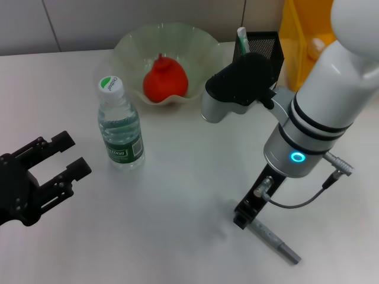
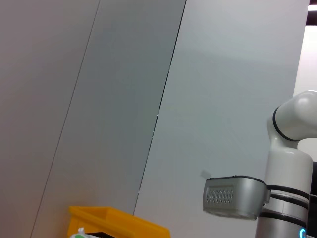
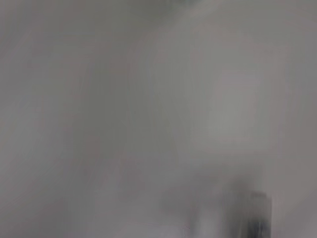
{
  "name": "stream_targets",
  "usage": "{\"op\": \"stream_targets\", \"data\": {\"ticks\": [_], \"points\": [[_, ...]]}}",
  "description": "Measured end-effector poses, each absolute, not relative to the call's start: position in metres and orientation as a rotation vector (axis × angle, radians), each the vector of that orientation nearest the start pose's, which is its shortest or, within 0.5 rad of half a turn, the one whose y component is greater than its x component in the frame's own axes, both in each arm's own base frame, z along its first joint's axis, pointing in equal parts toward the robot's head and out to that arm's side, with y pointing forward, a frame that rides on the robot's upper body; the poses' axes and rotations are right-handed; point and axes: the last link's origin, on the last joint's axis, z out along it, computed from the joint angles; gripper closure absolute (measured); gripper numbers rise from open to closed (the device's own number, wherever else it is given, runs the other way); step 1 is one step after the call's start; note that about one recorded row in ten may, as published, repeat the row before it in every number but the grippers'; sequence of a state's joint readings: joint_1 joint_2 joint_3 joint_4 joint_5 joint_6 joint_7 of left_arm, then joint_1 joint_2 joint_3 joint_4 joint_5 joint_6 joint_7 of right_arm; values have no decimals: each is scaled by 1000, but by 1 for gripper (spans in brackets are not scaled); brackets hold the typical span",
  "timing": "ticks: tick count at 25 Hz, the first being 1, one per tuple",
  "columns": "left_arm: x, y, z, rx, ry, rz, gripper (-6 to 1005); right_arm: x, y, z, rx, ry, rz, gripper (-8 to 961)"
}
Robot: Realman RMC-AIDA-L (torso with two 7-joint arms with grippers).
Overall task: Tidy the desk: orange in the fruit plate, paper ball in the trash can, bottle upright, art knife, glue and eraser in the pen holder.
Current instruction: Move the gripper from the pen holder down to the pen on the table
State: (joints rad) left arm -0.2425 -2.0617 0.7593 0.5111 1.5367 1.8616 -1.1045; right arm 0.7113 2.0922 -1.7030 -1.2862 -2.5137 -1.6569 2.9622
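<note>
Art knife lay flat on desk, long axis slanting from near right gripper toward near-right edge. Right gripper directly at its inner end; finger state not discernible. Left gripper released, well apart.
</note>
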Motion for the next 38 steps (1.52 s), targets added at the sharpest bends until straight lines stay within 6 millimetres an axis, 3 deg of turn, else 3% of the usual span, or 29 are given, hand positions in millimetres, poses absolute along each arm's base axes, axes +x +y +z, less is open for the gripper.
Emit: {"op": "stream_targets", "data": {"ticks": [16, 38], "points": [[-289, 238, 23, -2426, -511, -1290, 369, 149, 317, -48, -2552, 1152, -820, 694], [-290, 237, 23, -2426, -515, -1288, 368, 156, 319, -61, -2559, 1161, -822, 698]]}}
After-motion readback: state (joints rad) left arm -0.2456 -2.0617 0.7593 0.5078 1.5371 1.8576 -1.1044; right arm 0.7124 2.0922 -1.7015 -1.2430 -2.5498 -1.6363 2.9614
